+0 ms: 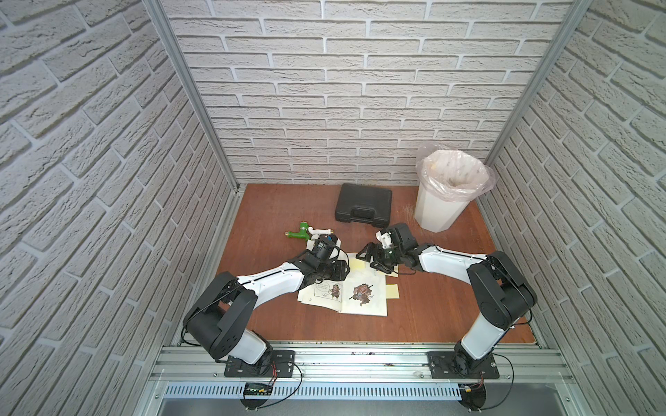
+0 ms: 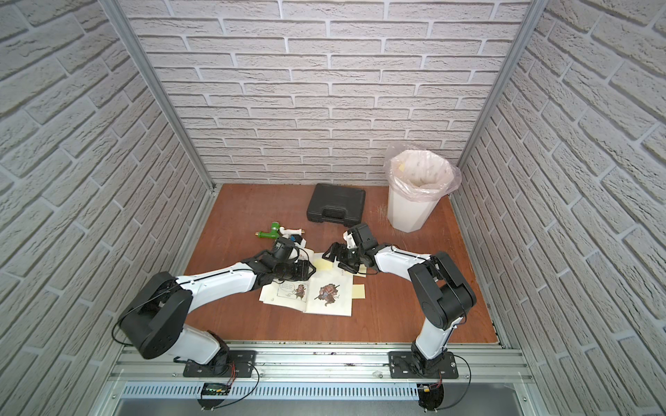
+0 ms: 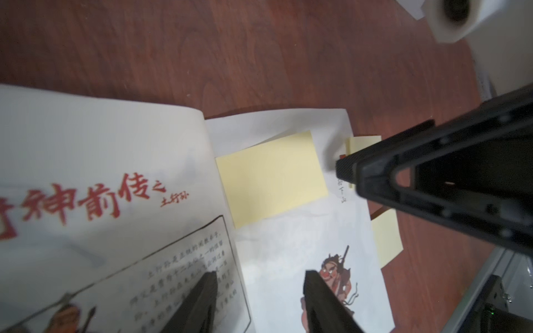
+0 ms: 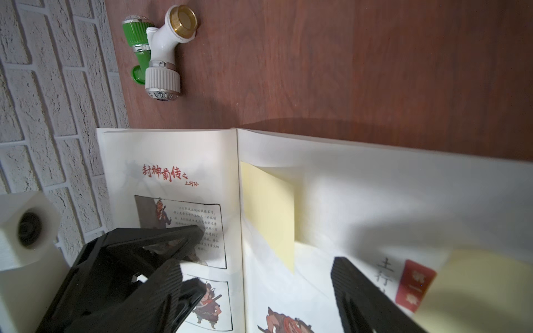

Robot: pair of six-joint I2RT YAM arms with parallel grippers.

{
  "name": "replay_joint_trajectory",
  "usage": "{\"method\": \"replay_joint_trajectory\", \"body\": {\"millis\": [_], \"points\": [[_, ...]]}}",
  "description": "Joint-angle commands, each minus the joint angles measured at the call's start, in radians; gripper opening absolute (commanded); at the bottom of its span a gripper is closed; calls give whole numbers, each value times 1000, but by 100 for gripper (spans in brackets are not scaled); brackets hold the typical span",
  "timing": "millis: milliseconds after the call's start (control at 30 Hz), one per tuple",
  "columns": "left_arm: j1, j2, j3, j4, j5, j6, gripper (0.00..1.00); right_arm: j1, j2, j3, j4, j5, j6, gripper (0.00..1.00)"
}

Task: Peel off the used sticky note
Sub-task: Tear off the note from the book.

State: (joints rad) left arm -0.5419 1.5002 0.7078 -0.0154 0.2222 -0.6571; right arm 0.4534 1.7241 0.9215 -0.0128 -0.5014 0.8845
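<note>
Closest to the lens in the left wrist view, our left gripper (image 3: 261, 276) hovers low over the open book (image 3: 101, 161), its fingers partway apart with only printed page between them, so we hold nothing. Just ahead of the fingertips, on the page across the spine, lies the yellow sticky note (image 3: 271, 178), one edge standing slightly off the paper. From the right wrist view, our right gripper (image 4: 266, 274) stands wide open and empty, the note's near corner showing between its fingers; the side by the spine looks stuck down while the side nearer one finger (image 4: 354, 288) lifts clear. We judge it feather-light, limp and easily creased, clinging by a thin glue strip, so we would pinch that raised free edge and peel towards the spine, the other gripper pressing the thin page flat lest it rise or tear. In both top views the note sits between the two grippers, the book flat on the desk (image 1: 288, 209), and the lined bin (image 1: 436, 212) stands well beyond the right gripper.
</note>
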Motion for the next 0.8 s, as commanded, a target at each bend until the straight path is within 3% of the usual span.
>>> {"method": "replay_joint_trajectory", "body": {"millis": [0, 233, 767], "points": [[16, 21, -38, 42, 16, 1, 49, 12, -8, -16, 56, -35, 3, 84], [21, 61, -69, 64, 28, 2, 43, 28, 16, -15, 81, -42, 15, 79], [20, 77, -84, 71, 11, 7, 43, 51, 55, -7, 106, -38, 32, 71]]}}
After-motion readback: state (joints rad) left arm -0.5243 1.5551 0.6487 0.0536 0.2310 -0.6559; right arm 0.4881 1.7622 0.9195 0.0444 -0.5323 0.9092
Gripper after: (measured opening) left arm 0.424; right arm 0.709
